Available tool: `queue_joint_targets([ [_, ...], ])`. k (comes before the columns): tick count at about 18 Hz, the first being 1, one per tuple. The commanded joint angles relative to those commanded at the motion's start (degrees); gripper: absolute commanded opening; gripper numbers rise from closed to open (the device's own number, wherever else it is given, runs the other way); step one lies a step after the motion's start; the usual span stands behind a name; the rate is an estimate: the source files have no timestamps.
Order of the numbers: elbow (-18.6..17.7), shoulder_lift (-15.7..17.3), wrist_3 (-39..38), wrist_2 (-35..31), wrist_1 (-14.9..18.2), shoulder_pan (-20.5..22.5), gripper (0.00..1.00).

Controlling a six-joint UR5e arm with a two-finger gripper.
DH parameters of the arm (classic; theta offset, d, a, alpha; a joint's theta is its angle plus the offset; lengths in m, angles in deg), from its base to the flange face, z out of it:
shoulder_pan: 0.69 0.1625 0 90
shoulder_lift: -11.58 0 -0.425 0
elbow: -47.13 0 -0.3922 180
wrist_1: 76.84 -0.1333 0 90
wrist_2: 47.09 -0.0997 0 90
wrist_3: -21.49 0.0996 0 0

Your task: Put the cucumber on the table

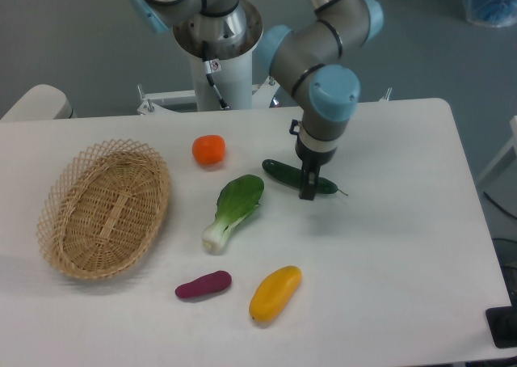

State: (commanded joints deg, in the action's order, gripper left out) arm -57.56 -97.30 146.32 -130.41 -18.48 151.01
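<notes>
Large white flat table with rounded corners fills most of the frame. Grey UR5e arm with light-blue joint caps comes down from top centre. Oval woven wicker basket sits at left of the frame. Leafy green bok choy with white stem lies at centre, angled down-left. Slim dark green glossy cucumber lies flat on the table just right of centre, just up-right of the bok choy. Yellow mango lies at lower centre, with the small purple sweet potato just left of it. Round orange tomato-like fruit sits upper centre-left, between basket and cucumber. Black two-finger gripper points down over the right part of the cucumber, fingertips above the table; cannot tell whether it's clamped on the cucumber or let go.
</notes>
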Motion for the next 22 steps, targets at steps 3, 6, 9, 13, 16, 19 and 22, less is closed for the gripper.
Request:
queue_joint_targets([
  [3,2.2,-1.1,-9.0,3.1,-0.2,-0.2,1.0],
  [6,5.3,-2.6,-12.8,4.1,-0.1,-0.4,1.0],
  [9,9.4,-5.1,-17.0,3.4,0.6,-0.6,1.0],
  [13,16.6,-9.1,-21.4,3.3,3.2,-0.9,1.0],
  [16,22.1,-12.7,-23.2,3.3,5.7,-1.0,1.0],
  [19,28.9,-15.8,-25.5,2.6,10.6,-1.2,1.0],
  [22,33.7,-18.5,-32.2,0.8,13.1,-3.0,1.0],
])
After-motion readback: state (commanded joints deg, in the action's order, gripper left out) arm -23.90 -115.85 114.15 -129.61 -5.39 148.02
